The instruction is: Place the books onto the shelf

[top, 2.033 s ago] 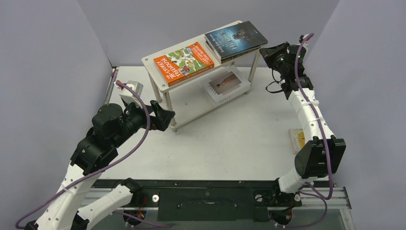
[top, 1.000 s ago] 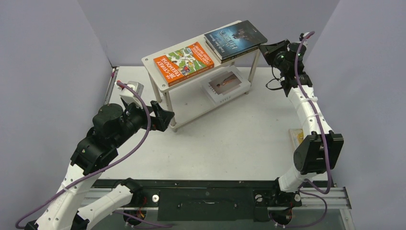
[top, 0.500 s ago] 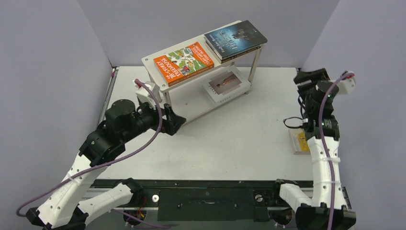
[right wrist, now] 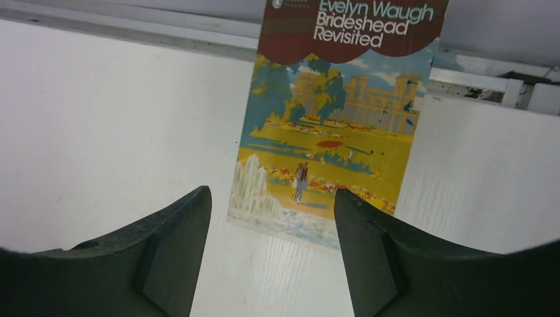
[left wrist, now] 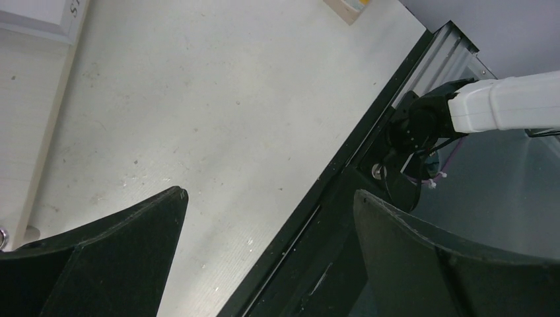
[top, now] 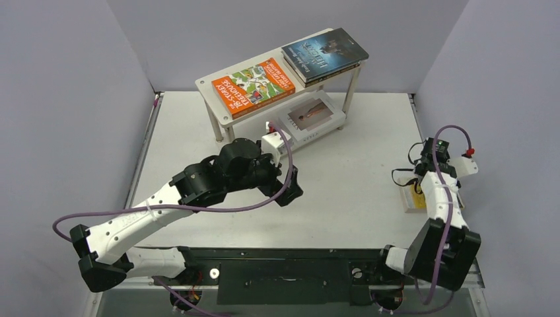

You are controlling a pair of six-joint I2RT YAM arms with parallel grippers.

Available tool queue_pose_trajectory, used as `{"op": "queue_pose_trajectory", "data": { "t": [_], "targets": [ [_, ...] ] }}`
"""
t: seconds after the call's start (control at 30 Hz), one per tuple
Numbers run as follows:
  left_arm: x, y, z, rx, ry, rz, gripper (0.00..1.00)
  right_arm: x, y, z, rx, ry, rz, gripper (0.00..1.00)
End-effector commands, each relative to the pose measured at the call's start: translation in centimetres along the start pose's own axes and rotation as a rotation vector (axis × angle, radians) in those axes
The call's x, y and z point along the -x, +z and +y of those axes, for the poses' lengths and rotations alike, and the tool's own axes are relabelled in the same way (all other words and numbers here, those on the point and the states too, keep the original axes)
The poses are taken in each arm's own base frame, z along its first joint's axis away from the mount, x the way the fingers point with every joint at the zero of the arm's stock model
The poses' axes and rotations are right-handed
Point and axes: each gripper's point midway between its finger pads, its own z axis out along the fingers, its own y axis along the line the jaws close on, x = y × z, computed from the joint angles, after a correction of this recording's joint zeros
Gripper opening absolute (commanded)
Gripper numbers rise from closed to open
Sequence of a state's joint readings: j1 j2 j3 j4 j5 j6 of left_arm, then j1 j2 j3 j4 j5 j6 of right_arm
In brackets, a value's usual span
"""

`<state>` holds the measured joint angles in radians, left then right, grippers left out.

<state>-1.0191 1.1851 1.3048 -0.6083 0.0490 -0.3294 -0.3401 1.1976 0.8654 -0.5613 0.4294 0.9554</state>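
Tabletop (left wrist: 198, 99) was matt white and kinda scuffed, fingers (right wrist: 165, 264) looked like matt black plastic, paperback (right wrist: 330, 132) had a slightly glossy cover.

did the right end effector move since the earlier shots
Yes. The right end effector left the right end of the shelf and swung nearer and rightward. It now hangs open over the yellow book.

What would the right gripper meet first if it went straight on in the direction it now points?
Most likely the yellow-teal book, which lies flat on the table straight ahead of the right gripper, framed between its open fingers. Nothing shows in between, though the depth is hard to judge.
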Motion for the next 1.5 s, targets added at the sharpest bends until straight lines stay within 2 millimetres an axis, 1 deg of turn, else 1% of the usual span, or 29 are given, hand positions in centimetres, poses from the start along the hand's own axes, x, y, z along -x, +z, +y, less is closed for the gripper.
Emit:
{"op": "queue_pose_trajectory", "data": {
  "t": [0.0,0.03,0.13,0.17,0.2,0.33,0.37,0.4,0.43,0.5,0.6,0.8,0.87,0.9,0.93,0.97,1.0,1.07,1.13,1.17,1.2,1.23,1.27,1.3,1.33,1.37,1.4,1.43,1.47],
  "targets": [
    [3.4,-1.5,-1.6,-0.062,0.012,-0.133,0.96,-1.6,4.5,-0.1,-0.065,0.090,0.051,0.63],
    [3.4,-1.6,-1.5,-0.060,0.011,-0.137,0.96,-2.5,5.6,-0.3,-0.084,0.086,0.077,0.63],
    [3.3,-2.1,-1.4,-0.052,0.004,-0.145,0.96,-4.6,7.2,-0.8,-0.119,0.086,0.143,0.63],
    [3.3,-2.1,-1.2,-0.046,0.000,-0.147,0.96,-4.9,7.5,-0.6,-0.108,0.097,0.147,0.63],
    [3.3,-2.2,-1.2,-0.043,-0.005,-0.151,0.96,-5.8,7.9,-1.1,-0.124,0.106,0.164,0.62],
    [3.3,-2.3,-1.0,-0.033,-0.007,-0.159,0.96,-8.8,8.8,-1.4,-0.116,0.132,0.261,0.59],
    [3.4,-2.3,-0.9,-0.032,-0.008,-0.160,0.96,-9.7,8.8,-1.1,-0.091,0.144,0.295,0.57],
    [3.5,-2.3,-0.9,-0.028,-0.006,-0.162,0.96,-10.1,9.0,-0.6,-0.073,0.162,0.307,0.55],
    [3.4,-2.2,-0.8,-0.026,-0.006,-0.161,0.96,-11.1,8.7,-0.3,-0.057,0.163,0.341,0.54],
    [3.6,-2.2,-0.7,-0.021,-0.004,-0.166,0.96,-12.2,8.4,0.6,-0.027,0.161,0.376,0.53],
    [3.8,-2.0,-0.7,-0.017,0.000,-0.170,0.96,-13.4,7.9,1.5,-0.007,0.149,0.405,0.53],
    [3.8,-2.2,-0.7,-0.019,0.001,-0.175,0.96,-16.2,5.6,4.2,0.076,0.115,0.459,0.53],
    [3.7,-2.4,-0.7,-0.020,0.001,-0.178,0.96,-17.4,4.8,4.9,0.100,0.111,0.484,0.53],
    [3.7,-2.5,-0.7,-0.021,0.001,-0.180,0.96,-18.2,4.1,5.3,0.115,0.104,0.498,0.53],
    [3.7,-2.5,-0.3,-0.001,-0.001,-0.185,0.96,-18.6,3.8,5.7,0.129,0.100,0.506,0.53],
    [3.7,-2.5,-0.2,0.003,-0.001,-0.187,0.96,-19.4,2.9,6.3,0.150,0.082,0.518,0.53],
    [3.7,-2.5,-0.2,0.007,-0.001,-0.188,0.96,-19.7,2.4,6.7,0.161,0.072,0.519,0.53],
    [3.6,-2.6,-0.1,0.010,-0.001,-0.187,0.96,-20.5,0.6,7.9,0.209,0.026,0.524,0.53],
    [3.5,-2.7,0.0,0.013,-0.003,-0.188,0.96,-19.5,-0.5,8.7,0.249,-0.009,0.498,0.53],
    [3.5,-2.9,0.1,0.017,-0.005,-0.190,0.96,-18.5,-1.0,8.6,0.259,-0.048,0.476,0.53],
    [3.4,-2.9,0.1,0.019,-0.005,-0.189,0.96,-16.9,-1.0,8.9,0.261,-0.055,0.420,0.54],
    [3.5,-3.1,0.2,0.021,-0.007,-0.196,0.96,-15.4,-1.6,8.5,0.270,-0.089,0.382,0.55],
    [3.4,-3.3,0.3,0.022,-0.007,-0.200,0.96,-13.6,-1.2,7.9,0.251,-0.086,0.321,0.58],
    [3.4,-3.4,0.4,0.029,-0.007,-0.203,0.96,-11.8,-2.0,7.6,0.273,-0.090,0.277,0.59],
    [3.4,-3.6,0.5,0.031,-0.006,-0.205,0.96,-10.6,-1.1,6.0,0.239,-0.080,0.242,0.61],
    [3.4,-3.7,0.6,0.034,-0.004,-0.207,0.96,-8.9,-1.7,5.6,0.262,-0.042,0.207,0.62],
    [3.4,-3.8,0.6,0.035,-0.003,-0.209,0.96,-8.4,-0.5,3.4,0.219,-0.012,0.202,0.63],
    [3.5,-3.8,0.7,0.036,0.000,-0.211,0.96,-7.2,-0.1,1.6,0.202,0.039,0.176,0.63],
    [3.4,-3.7,0.7,0.036,0.002,-0.209,0.96,-6.7,0.1,0.8,0.195,0.045,0.161,0.64]
  ]
}}
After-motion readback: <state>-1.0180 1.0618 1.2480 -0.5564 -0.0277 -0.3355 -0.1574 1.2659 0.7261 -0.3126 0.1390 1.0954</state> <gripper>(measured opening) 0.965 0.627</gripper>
